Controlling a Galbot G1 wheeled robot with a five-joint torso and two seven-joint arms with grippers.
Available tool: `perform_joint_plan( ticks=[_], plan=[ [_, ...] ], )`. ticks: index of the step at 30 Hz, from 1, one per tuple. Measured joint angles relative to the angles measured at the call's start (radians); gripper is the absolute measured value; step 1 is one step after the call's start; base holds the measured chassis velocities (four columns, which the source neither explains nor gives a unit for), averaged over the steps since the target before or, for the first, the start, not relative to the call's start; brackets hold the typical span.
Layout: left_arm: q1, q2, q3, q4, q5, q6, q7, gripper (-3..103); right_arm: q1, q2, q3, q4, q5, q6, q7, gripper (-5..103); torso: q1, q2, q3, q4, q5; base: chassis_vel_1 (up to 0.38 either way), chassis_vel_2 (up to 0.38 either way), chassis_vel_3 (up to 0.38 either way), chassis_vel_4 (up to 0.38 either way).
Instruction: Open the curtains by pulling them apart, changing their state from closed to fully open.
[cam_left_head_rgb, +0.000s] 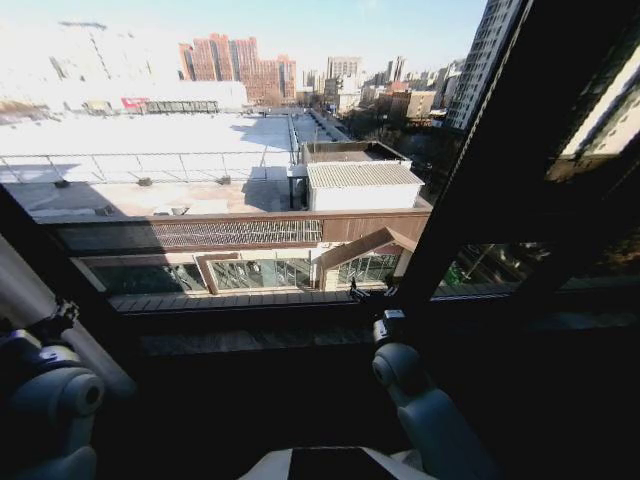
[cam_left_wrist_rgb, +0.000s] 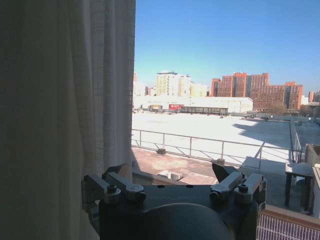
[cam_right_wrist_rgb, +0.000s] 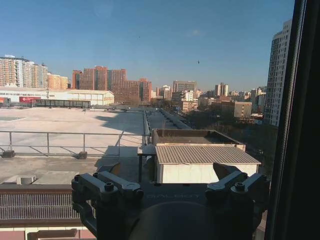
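One panel of the curtains (cam_left_wrist_rgb: 65, 100), sheer cream fabric with long pleats, hangs gathered beside the bare glass in the left wrist view. My left gripper (cam_left_wrist_rgb: 170, 175) is open next to the panel's free edge, and one of its fingers (cam_left_wrist_rgb: 119, 172) is close to the fabric; whether it touches I cannot tell. My right gripper (cam_right_wrist_rgb: 167, 172) is open in front of uncovered glass, with nothing between its fingers (cam_right_wrist_rgb: 226, 172). From the head view, both arms reach toward the window, the left arm (cam_left_head_rgb: 50, 400) low on the left and the right arm (cam_left_head_rgb: 420, 400) near the middle.
A thick black window frame bar (cam_left_head_rgb: 490, 170) slants up on the right, also close beside the right gripper (cam_right_wrist_rgb: 297, 120). A dark sill (cam_left_head_rgb: 260, 340) runs under the glass. Outside lie rooftops and city buildings.
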Motion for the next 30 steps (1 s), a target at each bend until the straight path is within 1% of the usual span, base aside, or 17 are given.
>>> perform_joint_plan(
  ticks=[1,2,3,5,6,7,9,10,11,12,14,15,20,23,26,30],
  plan=[
    [0.000,0.000,0.000,0.000,0.000,0.000,0.000,88,0.000,0.000,0.000,0.000,0.000,0.000,0.000,100,0.000,0.000,0.000,0.0000,0.0000,0.000,0.000,0.000,0.000],
    [0.005,0.000,0.009,-0.003,0.000,-0.023,0.061,97,-0.003,0.000,0.002,0.005,0.003,-0.005,-0.006,100,0.000,0.000,0.000,0.0000,0.0000,0.000,0.000,0.000,0.000],
    [0.008,0.000,0.012,-0.003,0.000,-0.036,0.092,97,-0.004,0.000,0.004,0.009,0.005,-0.009,-0.009,100,0.000,0.000,0.000,0.0000,0.0000,0.000,0.000,0.000,0.000],
    [0.024,0.004,0.018,-0.003,-0.001,-0.085,0.215,100,-0.006,0.000,0.016,0.025,0.019,-0.031,-0.015,100,0.000,0.000,0.000,0.0000,0.0000,0.000,0.000,0.000,0.000],
    [0.031,0.006,0.018,-0.001,-0.001,-0.101,0.261,100,-0.007,0.000,0.023,0.035,0.026,-0.044,-0.022,100,0.000,0.000,0.000,0.0000,0.0000,0.000,0.000,0.000,0.000],
    [0.031,0.006,0.018,-0.001,-0.001,-0.101,0.261,100,-0.007,0.000,0.023,0.035,0.026,-0.044,-0.022,100,0.000,0.000,0.000,0.0000,0.0000,0.000,0.000,0.000,0.000],
    [0.042,0.008,0.018,0.009,0.001,-0.135,0.339,100,-0.007,-0.002,0.033,0.049,0.036,-0.062,-0.031,100,0.000,0.000,0.000,0.0001,-0.0001,0.000,0.000,0.000,0.000],
    [0.052,0.011,0.018,0.026,0.010,-0.171,0.393,100,-0.008,-0.006,0.039,0.060,0.040,-0.074,-0.033,100,0.000,0.000,0.000,0.0001,-0.0002,0.000,0.000,0.000,0.000],
    [0.059,0.015,0.019,0.037,0.014,-0.190,0.422,100,-0.009,-0.010,0.043,0.066,0.043,-0.079,-0.034,100,0.000,0.000,0.000,0.0001,-0.0002,0.000,0.000,0.000,0.000],
    [0.059,0.015,0.019,0.037,0.014,-0.190,0.422,100,-0.009,-0.010,0.043,0.066,0.043,-0.079,-0.034,100,0.000,0.000,0.000,0.0001,-0.0002,0.000,0.000,0.000,0.000],
    [0.070,0.020,0.018,0.052,0.016,-0.208,0.464,100,-0.010,-0.018,0.048,0.072,0.053,-0.084,-0.034,100,0.000,0.000,0.000,0.0001,-0.0003,0.000,0.000,0.000,0.000],
    [0.077,0.022,0.017,0.061,0.016,-0.218,0.498,100,-0.011,-0.023,0.053,0.074,0.061,-0.087,-0.034,100,0.000,0.000,0.000,0.0001,-0.0002,0.000,0.000,0.000,0.000],
    [0.086,0.012,0.032,0.068,0.019,-0.225,0.524,100,-0.014,-0.032,0.063,0.083,0.067,-0.097,-0.036,100,0.000,0.000,0.000,0.0001,-0.0003,-0.061,-0.043,0.055,0.041],
    [0.098,0.007,0.055,0.055,0.019,-0.226,0.525,100,-0.025,-0.045,0.076,0.102,0.079,-0.116,-0.040,100,0.000,0.000,0.000,0.0001,-0.0003,-0.141,-0.100,0.135,0.107],
    [0.113,0.009,0.071,0.030,0.019,-0.224,0.522,100,-0.052,-0.069,0.098,0.129,0.121,-0.136,-0.041,100,0.000,0.000,0.000,0.0000,-0.0003,-0.172,-0.163,0.180,0.165],
    [0.137,0.008,0.070,0.013,0.019,-0.223,0.519,100,-0.078,-0.094,0.122,0.146,0.139,-0.145,-0.041,100,0.000,0.000,0.000,0.0001,0.0000,-0.242,-0.222,0.234,0.236]
  ],
)
